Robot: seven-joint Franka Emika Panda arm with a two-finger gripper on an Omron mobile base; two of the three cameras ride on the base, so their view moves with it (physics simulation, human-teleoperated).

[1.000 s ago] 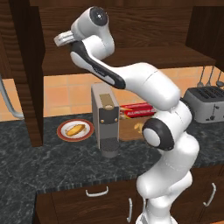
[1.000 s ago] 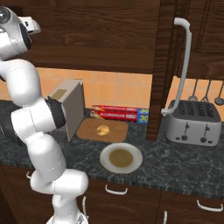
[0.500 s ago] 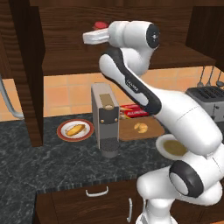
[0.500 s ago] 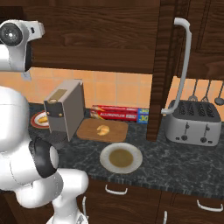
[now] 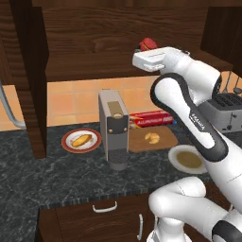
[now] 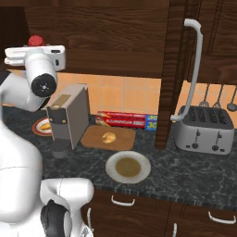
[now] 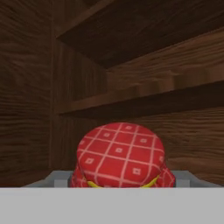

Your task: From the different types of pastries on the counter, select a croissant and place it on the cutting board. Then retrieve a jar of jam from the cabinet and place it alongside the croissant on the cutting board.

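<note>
The croissant (image 5: 152,137) lies on the cutting board (image 5: 165,141); the jar of jam (image 7: 120,156) awaits transfer in the gripper (image 5: 142,60), jaws closed on it.

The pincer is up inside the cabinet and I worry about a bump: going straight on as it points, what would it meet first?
Most likely the cabinet wall, dead ahead beyond the jar of jam held in the jaws. Exact depth is unclear.
</note>
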